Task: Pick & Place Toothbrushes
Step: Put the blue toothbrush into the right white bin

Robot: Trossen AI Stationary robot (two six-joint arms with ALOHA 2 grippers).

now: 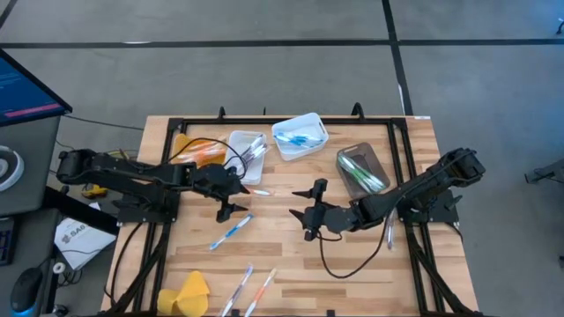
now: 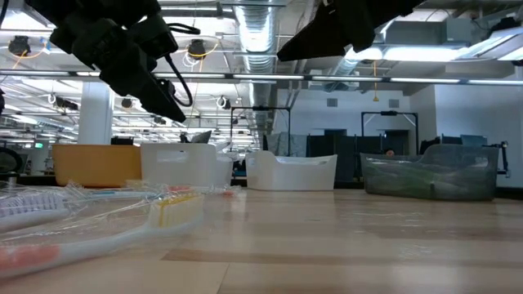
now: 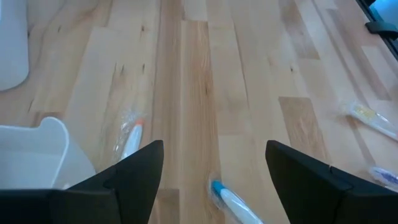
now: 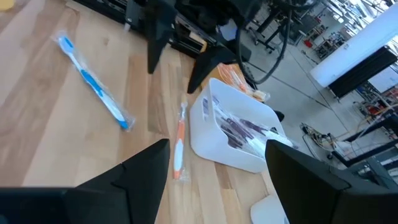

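Note:
Several wrapped toothbrushes lie flat on the wooden table. A blue one point(image 1: 231, 232) and an orange one point(image 1: 258, 191) lie near the middle, two more point(image 1: 251, 291) at the near edge. My left gripper point(image 1: 236, 201) hangs open above the table, clear of everything. The blue toothbrush's end point(image 3: 231, 200) shows below the gap between its fingers, and the orange one point(image 3: 130, 137) lies just beyond one finger. My right gripper point(image 1: 304, 211) waits open at mid-table, facing the left gripper, with the blue point(image 4: 93, 81) and orange point(image 4: 179, 146) toothbrushes ahead of it.
Along the far side stand an orange bin point(image 1: 198, 150), a white bin point(image 1: 247, 148), a second white bin point(image 1: 300, 136) with blue brushes, and a grey bin point(image 1: 361, 169) with green ones. A yellow lump point(image 1: 189, 292) lies near left. Another toothbrush point(image 1: 389, 233) lies under the right arm.

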